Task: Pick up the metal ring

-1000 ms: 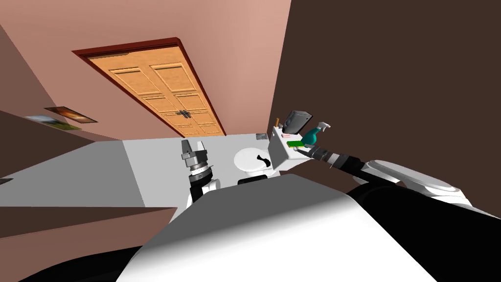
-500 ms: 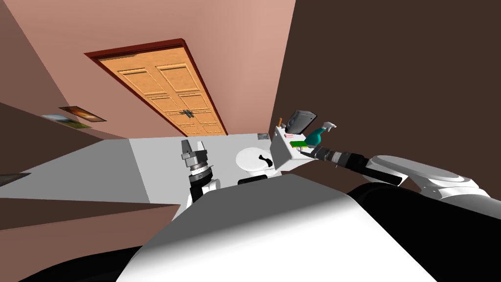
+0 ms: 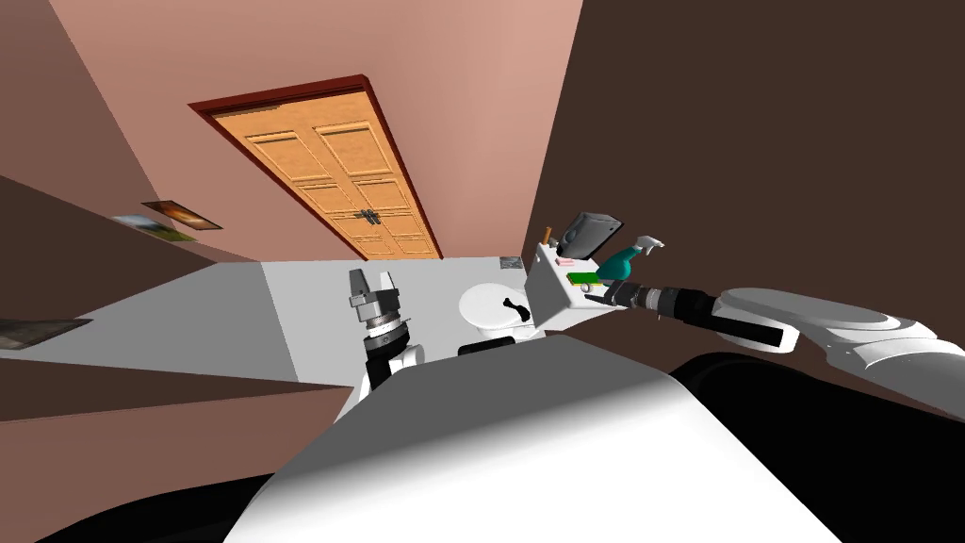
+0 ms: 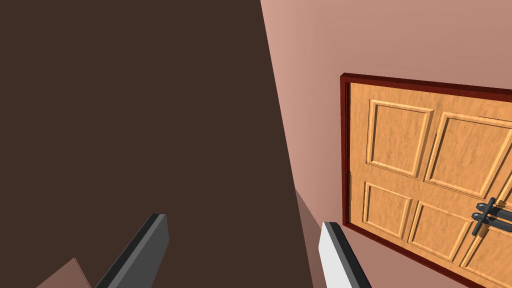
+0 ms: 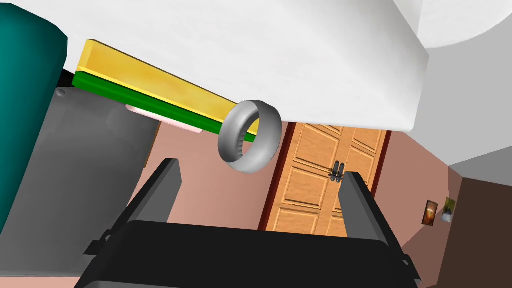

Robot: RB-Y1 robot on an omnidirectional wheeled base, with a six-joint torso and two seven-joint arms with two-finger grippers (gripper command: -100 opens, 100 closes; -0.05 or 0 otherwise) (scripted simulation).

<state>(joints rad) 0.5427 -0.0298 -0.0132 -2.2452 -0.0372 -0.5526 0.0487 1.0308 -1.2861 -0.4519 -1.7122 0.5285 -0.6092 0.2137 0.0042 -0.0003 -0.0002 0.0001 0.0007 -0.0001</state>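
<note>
1. While our right arm reaches out to the white toilet tank (image 3: pixel 551 300) at about our 1 o'clock, the right pincer (image 5: pixel 260 169) hovers beside the tank's top with its two blades apart.
2. We see the metal ring (image 5: pixel 250 136), plain grey, standing on its edge on the tank's top. It is just ahead of the blade tips, roughly midway between them and apart from both.
3. Just beside the ring lies a flat sponge (image 5: pixel 150 80), green over yellow, flat on the same top. A thin pink piece (image 5: pixel 165 117) shows past the sponge's far side.
4. In the head view a teal spray bottle (image 3: pixel 619 264) stands at about 1 o'clock from the ring. A dark grey box (image 3: pixel 594 231) sits near the tank's far edge at about 12 o'clock.
5. At about 9 o'clock from the tank is the white toilet bowl (image 3: pixel 485 306), with a small black thing (image 3: pixel 512 306) lying on it; we cannot tell what that is.
6. Our left pincer (image 3: pixel 372 280) hangs at about our 10 o'clock, well apart from the tank, its blades apart.
7. At about our 11 o'clock a wooden door (image 3: pixel 339 179) in a dark red frame stands in the pink wall.
</note>
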